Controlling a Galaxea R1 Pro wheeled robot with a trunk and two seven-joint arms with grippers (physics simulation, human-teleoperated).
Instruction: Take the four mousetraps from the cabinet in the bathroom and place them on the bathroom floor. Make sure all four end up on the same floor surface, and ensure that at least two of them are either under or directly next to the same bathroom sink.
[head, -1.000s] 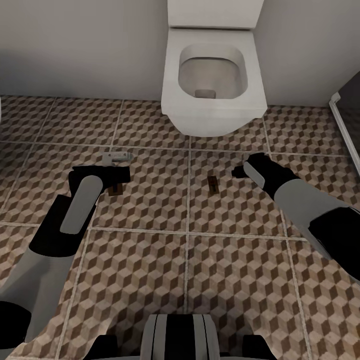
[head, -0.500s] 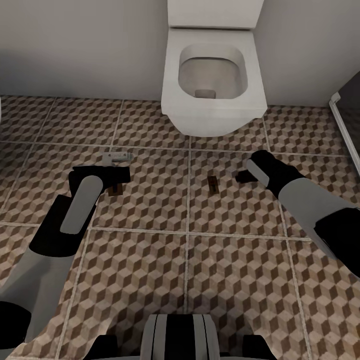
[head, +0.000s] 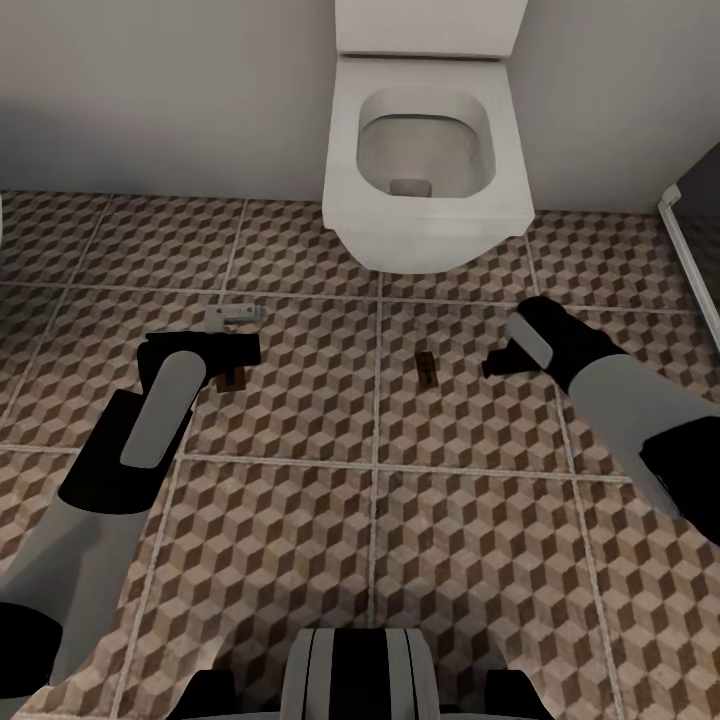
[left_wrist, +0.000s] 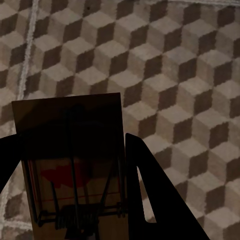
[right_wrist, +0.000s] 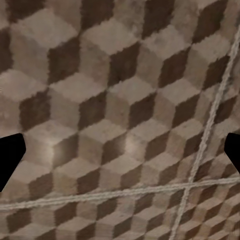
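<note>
Head view: we stand over the tiled floor (head: 300, 520) before a toilet (head: 425, 150), both arms reaching low. One trap (head: 427, 371) lies flat on the tiles between the arms, near the right gripper (head: 497, 362) but apart from it. A second trap (head: 235, 378) shows partly under the left gripper (head: 238, 350), and a pale, greyish trap-like piece (head: 232, 315) lies just beyond it, toward the wall; we cannot tell exactly what that is. No sink or cabinet is in sight here, so we cannot say how near any trap lies to a sink

Left wrist view: our left fingers (left_wrist: 150, 200) stand to either side of a trap (left_wrist: 75, 165), its wire bar and red patch visible; they look clamped on its long edges, though contact on one side is hidden in shadow

Right wrist view: our right fingertips (right_wrist: 10, 155) sit wide apart at the frame's sides, with nothing between them but tile

We judge these boards light, stiff and thin, with delicate wire parts; best gripped across the bare wooden edges, clear of the spring. Lying flat, they offer little height to catch
</note>
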